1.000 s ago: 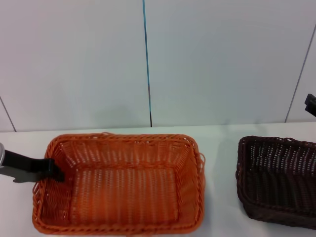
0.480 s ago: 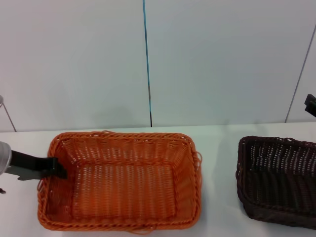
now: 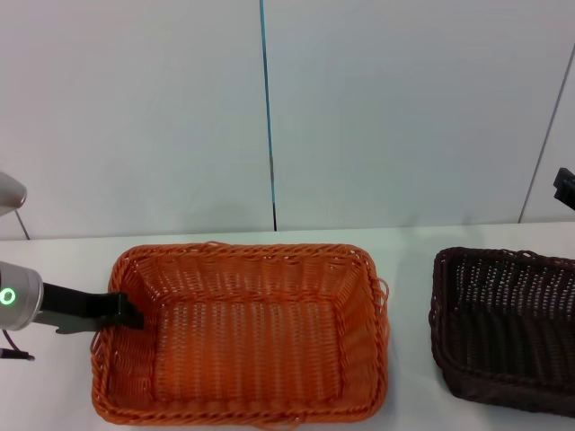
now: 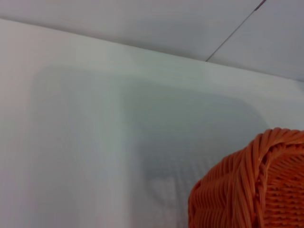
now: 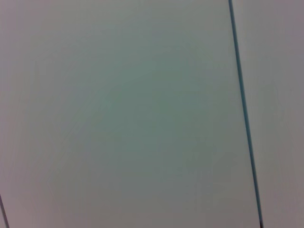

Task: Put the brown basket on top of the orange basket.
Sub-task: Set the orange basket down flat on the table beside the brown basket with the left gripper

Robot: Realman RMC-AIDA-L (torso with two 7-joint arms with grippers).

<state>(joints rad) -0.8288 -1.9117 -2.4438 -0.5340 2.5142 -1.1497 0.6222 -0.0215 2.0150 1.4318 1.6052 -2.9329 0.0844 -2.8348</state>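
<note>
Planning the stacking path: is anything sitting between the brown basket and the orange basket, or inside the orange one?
Nothing visible: bare table separates the brown basket from the orange basket, whose inside is empty. Only the left gripper sits at its left end wall.

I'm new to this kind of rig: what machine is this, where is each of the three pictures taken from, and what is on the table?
This is a two-armed robot with a camera on its head and one on each wrist. The head view looks down on a white table. On it sit an orange basket and, toward the robot's right, a dark brown basket, apart from each other. The left gripper reaches in at the orange basket's left end wall, appearing to grip it; whether its jaws are closed cannot be seen. The left wrist view shows a corner of that orange basket over the table. The right wrist view shows only a plain wall. Of the right arm, just a small dark part shows at the head view's edge.
</note>
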